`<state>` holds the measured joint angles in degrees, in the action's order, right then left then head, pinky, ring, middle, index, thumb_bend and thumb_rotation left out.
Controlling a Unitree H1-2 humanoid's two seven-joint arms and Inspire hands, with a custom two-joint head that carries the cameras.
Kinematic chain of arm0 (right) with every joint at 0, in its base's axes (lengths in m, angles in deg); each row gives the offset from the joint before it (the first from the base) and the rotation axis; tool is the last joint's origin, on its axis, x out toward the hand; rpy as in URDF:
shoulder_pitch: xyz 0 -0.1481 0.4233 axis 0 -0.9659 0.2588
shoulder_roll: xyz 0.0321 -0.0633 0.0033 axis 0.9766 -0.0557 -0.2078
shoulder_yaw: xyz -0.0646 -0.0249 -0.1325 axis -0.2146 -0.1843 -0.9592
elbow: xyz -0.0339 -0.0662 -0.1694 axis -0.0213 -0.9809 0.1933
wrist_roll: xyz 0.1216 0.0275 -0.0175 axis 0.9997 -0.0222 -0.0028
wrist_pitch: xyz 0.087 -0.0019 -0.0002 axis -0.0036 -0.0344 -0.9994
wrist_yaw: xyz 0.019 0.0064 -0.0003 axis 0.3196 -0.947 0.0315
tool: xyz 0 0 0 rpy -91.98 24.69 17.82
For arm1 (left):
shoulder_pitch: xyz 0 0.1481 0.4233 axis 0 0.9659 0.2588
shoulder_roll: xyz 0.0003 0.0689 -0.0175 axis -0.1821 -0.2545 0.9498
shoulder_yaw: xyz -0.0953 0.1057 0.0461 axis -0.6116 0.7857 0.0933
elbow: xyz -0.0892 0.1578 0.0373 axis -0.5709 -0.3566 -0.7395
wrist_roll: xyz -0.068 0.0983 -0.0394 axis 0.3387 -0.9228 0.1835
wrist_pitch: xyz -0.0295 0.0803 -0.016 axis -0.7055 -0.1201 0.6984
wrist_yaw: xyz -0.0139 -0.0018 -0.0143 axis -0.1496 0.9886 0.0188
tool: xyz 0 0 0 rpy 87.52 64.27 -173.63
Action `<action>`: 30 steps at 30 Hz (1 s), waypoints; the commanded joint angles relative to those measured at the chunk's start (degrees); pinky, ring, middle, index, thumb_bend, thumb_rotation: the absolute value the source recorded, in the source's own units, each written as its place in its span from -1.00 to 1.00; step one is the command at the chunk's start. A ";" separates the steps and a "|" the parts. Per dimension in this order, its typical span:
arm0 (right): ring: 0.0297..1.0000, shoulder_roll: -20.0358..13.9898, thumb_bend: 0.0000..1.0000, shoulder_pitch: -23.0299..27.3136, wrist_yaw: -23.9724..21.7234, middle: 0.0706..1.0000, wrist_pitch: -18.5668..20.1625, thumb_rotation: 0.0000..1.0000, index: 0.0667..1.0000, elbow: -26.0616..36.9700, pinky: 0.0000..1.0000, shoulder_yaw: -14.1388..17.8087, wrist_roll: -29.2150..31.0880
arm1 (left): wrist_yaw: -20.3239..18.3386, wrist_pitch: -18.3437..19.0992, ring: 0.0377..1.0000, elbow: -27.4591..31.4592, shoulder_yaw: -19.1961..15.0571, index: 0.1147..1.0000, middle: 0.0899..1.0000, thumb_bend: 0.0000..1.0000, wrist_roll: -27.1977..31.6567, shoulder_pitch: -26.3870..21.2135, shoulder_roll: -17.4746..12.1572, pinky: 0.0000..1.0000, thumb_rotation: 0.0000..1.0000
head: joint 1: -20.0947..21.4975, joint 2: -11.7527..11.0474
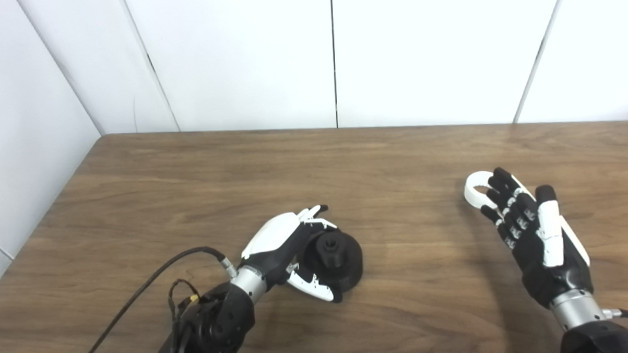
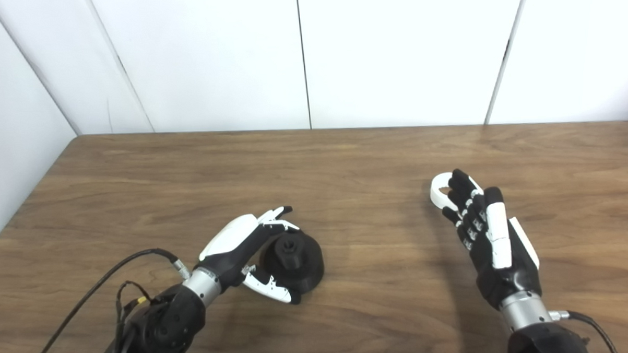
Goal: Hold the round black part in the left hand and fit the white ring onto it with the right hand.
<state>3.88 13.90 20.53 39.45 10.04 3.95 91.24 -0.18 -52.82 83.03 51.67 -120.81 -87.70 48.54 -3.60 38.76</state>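
Note:
The round black part (image 1: 333, 259) stands on the wooden table (image 1: 313, 161), low and left of centre, with a raised hub on top. My left hand (image 1: 288, 250) cups its left side, fingers behind it and thumb in front, apart and not clearly closed on it. The white ring (image 1: 475, 187) lies on the table at the right. My right hand (image 1: 530, 226) is open, palm up, with its fingertips (image 1: 502, 183) over the ring's near side, hiding part of it. The same scene shows in the right eye view: part (image 2: 292, 261), ring (image 2: 441, 191).
A black cable (image 1: 140, 297) runs from my left wrist along the table's front left. White wall panels (image 1: 310, 56) stand behind the table's far edge and along its left side.

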 commanded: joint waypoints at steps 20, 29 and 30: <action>0.77 -13.38 0.83 15.99 2.31 0.76 -8.15 -0.39 0.42 -10.73 0.62 -7.03 -32.33 | -0.33 -4.96 1.00 -1.29 -0.51 0.26 1.00 0.62 0.60 -0.46 0.06 0.84 -0.64 | 2.90 -0.80; 0.84 -14.66 0.82 18.66 1.05 0.79 -7.30 -0.33 0.42 -14.96 0.63 -7.79 -35.10 | -0.46 -5.37 1.00 -1.66 -0.56 0.28 1.00 0.63 1.09 -0.53 0.10 0.84 -0.63 | 3.12 -0.90; 0.85 -14.74 0.82 18.95 0.92 0.80 -7.28 -0.33 0.42 -15.44 0.63 -7.83 -35.32 | -0.46 -5.41 1.00 -1.64 -0.57 0.28 1.00 0.64 1.12 -0.57 0.11 0.84 -0.63 | 3.12 -0.90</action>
<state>-9.78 29.73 21.42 33.30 -6.00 -3.89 56.65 -0.28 -57.12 81.69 51.20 -119.97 -87.49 48.75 -0.44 37.79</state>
